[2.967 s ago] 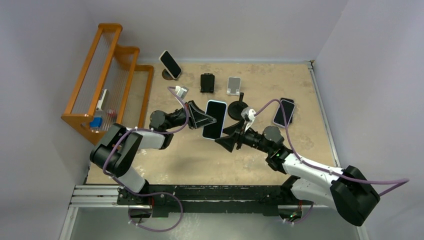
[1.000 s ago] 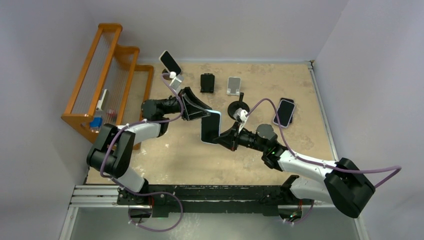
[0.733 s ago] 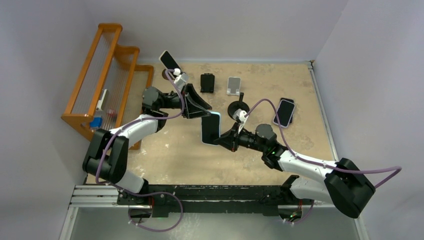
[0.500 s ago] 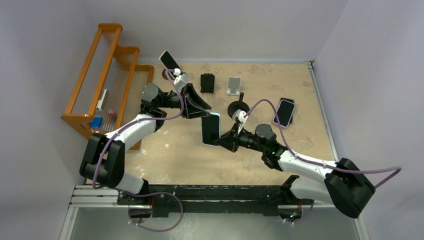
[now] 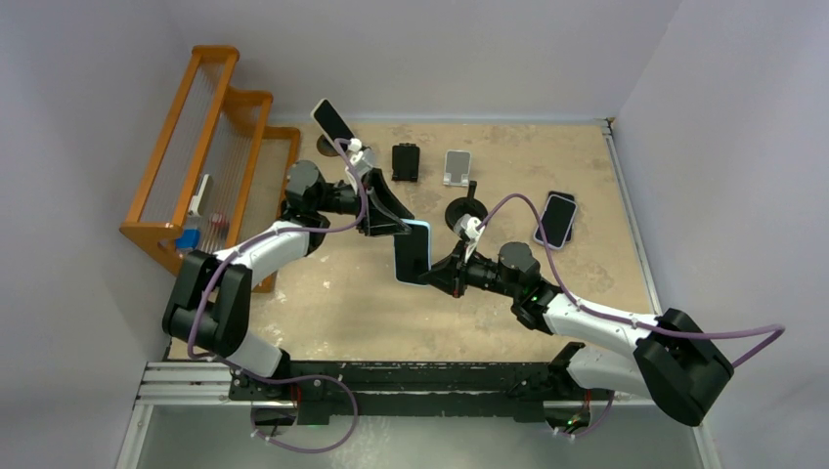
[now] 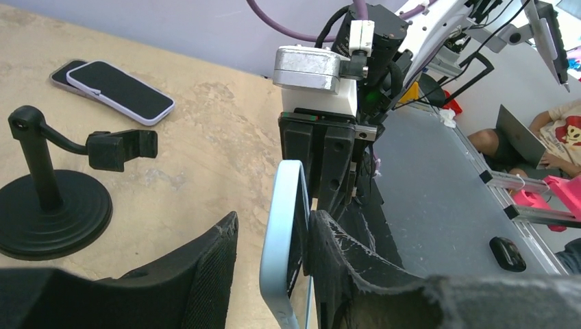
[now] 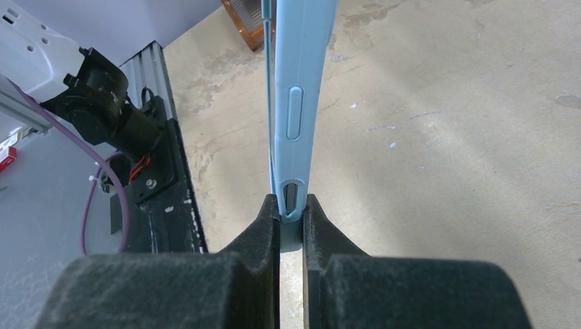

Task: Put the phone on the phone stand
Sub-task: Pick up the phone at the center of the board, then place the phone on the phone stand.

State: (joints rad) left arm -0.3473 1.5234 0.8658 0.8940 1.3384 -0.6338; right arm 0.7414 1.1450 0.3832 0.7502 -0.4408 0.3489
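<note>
One phone [image 5: 412, 252] | right hand [image 7: 292, 204] clenched on it — left hand [image 6: 274, 223] slack astride | stand [image 6: 51, 205] near

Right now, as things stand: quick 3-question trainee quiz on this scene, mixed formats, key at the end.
1. True or false: the right gripper is shut on one end of the blue phone, holding it on edge above the table.
2. Pick one. The left gripper is: A) shut and well away from the blue phone; B) open, with one finger on each side of the blue phone; C) out of every view.
3. Short answer: how many spare phones lie overlapped on the right?

Key: 1 true; 2 B; 3 two.
</note>
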